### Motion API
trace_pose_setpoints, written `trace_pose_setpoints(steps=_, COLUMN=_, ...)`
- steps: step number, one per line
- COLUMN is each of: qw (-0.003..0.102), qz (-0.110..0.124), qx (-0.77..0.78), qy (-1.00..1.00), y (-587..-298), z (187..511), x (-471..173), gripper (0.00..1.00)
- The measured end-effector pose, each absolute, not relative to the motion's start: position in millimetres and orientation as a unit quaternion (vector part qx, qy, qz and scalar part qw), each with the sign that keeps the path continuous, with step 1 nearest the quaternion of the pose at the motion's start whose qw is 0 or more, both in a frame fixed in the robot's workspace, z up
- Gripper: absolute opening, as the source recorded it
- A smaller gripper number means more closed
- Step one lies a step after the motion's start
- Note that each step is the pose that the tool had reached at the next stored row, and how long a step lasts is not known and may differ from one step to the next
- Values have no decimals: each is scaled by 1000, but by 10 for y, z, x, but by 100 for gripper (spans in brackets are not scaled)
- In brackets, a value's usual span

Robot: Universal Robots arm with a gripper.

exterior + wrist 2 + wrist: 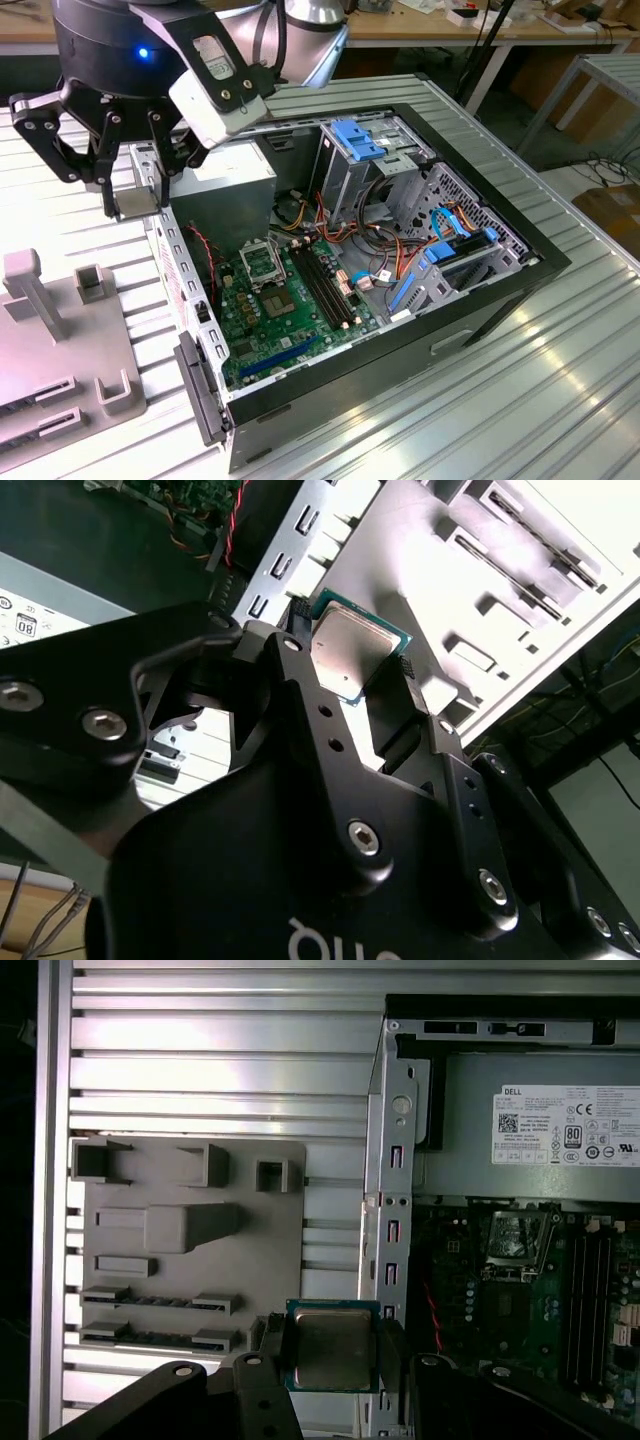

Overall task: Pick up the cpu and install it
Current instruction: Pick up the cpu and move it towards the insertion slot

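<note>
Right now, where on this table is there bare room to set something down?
Bare ribbed table lies on the exterior view's right of the computer case and around the grey fixture tray. Inside the case is crowded with cables. The fingers grip the cpu.

hand (333, 1362) gripping cpu (333, 1345), grey tray (272, 1228), open case (386, 1215)
</note>
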State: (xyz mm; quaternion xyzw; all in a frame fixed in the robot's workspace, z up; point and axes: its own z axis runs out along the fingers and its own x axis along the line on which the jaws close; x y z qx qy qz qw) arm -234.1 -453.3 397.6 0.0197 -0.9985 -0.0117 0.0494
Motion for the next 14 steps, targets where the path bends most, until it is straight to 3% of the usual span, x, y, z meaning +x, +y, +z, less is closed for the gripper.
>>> trace_pose_setpoints(steps=8, qw=49, qz=-12, qx=20, qy=-999, y=-4533, z=3963, x=-2275, gripper=47)
trace_pose_setpoints(steps=14, qw=39, qz=-11, qx=20, qy=-999, y=-4533, z=3948, x=-2272, gripper=47)
